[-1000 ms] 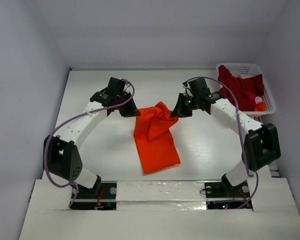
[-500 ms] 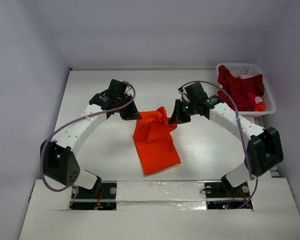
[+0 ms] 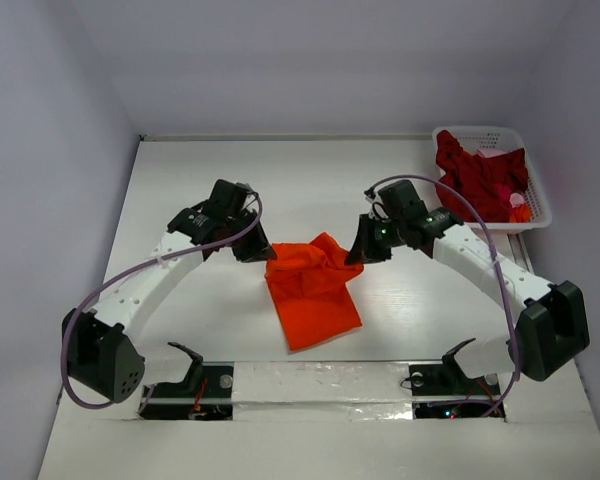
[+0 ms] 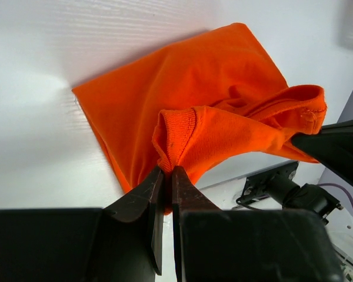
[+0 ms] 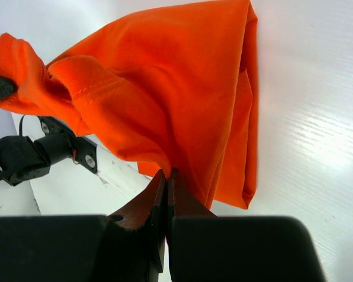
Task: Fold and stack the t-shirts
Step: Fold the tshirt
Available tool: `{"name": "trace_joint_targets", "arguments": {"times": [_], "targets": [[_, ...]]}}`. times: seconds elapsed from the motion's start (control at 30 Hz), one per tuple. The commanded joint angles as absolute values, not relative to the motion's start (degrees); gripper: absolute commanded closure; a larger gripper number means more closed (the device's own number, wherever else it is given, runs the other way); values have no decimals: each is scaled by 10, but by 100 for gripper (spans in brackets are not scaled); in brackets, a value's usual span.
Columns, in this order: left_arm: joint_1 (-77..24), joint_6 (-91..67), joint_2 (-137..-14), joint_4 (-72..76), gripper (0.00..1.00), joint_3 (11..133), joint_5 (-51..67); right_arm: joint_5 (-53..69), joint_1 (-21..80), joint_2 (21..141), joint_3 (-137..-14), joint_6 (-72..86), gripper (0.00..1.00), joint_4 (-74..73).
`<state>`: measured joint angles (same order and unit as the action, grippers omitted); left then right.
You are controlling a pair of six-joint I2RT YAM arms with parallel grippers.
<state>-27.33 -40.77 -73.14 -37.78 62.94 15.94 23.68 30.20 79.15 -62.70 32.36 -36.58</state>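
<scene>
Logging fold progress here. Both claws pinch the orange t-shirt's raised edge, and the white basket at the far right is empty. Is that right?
Not quite. The white basket is not empty: the top view shows dark red t-shirts heaped in it. The rest stands: left claw and right claw are both shut on the raised edge of the orange t-shirt.

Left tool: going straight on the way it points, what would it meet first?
The bright orange cotton t-shirt: the left tool is shut on a raised fold of it, so it would press straight into that cloth. Beyond, probably the shirt's flat part on the white table, though depth is unclear.
</scene>
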Motion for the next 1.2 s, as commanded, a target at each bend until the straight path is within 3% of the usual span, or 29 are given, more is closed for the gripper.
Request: {"name": "trace_joint_targets", "arguments": {"times": [0.0,1.17], "targets": [[-277,-417,-698,-393,100,619,154,227,311,766,-614,318,100,-374],[-357,-461,-613,-391,100,469,178,191,378,695,-493,355,100,-365]]}}
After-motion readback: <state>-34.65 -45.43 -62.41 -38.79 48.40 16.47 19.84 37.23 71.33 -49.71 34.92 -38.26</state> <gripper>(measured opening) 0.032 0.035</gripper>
